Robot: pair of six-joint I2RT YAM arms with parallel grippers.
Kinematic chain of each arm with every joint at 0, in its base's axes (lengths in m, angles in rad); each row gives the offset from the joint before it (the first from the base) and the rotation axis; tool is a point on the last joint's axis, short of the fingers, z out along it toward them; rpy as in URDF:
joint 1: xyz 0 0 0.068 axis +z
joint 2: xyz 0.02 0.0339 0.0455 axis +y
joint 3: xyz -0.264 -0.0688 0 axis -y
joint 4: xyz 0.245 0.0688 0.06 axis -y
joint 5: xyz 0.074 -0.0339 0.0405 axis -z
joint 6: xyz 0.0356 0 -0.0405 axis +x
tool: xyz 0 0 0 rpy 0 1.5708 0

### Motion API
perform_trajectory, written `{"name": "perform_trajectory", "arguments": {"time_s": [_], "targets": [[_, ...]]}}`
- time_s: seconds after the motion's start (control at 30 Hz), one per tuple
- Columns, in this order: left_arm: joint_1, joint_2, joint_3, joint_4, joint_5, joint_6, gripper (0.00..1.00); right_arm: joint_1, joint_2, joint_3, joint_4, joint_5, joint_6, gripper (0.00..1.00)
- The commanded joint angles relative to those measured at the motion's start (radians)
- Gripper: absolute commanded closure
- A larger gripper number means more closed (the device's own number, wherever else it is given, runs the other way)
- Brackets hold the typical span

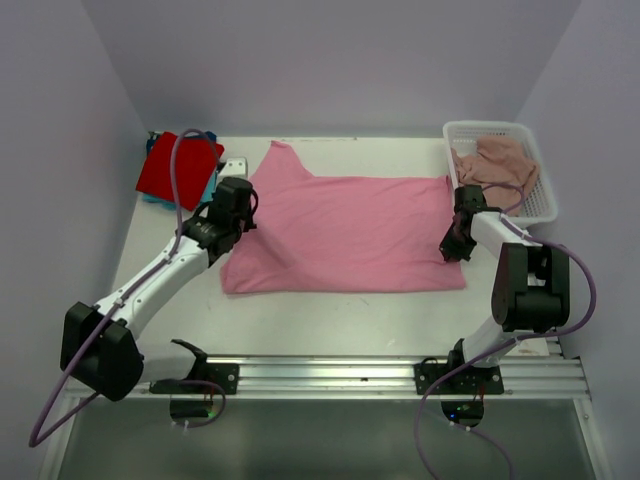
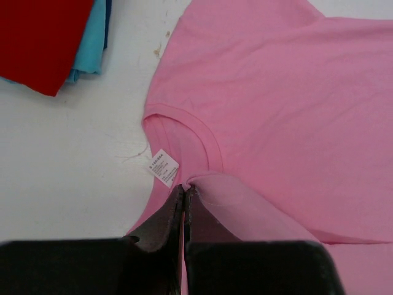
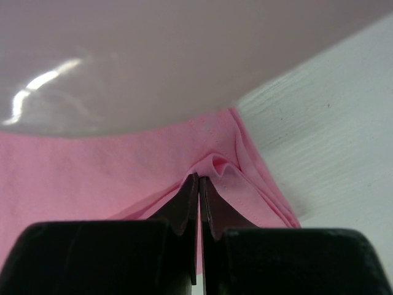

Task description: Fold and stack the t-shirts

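Label (image 2: pixel 163 167) print on pink t-shirt (image 2: pixel 295 110) illegible

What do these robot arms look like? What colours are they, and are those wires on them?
The left arm and right arm have white links and chunky black joints. A purple cable loops along each. The left gripper and right gripper each end in two dark, wedge-shaped fingers. Black bases sit on a silver rail.
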Motion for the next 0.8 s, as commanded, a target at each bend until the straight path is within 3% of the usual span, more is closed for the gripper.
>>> {"name": "perform_trajectory", "arguments": {"time_s": [0.0,0.17,0.77], "targets": [[0.022,0.037,0.041,0.099,-0.026,0.056,1.0,0.003,-0.006,-0.005,0.017,0.022,-0.005,1.0],[0.036,0.1,0.023,0.137,0.037,0.043,1.0,0.003,-0.008,-0.005,0.017,0.026,-0.005,1.0],[0.073,0.134,-0.046,-0.002,0.001,-0.054,1.0,0.003,-0.011,-0.01,0.019,0.023,-0.005,1.0]]}}
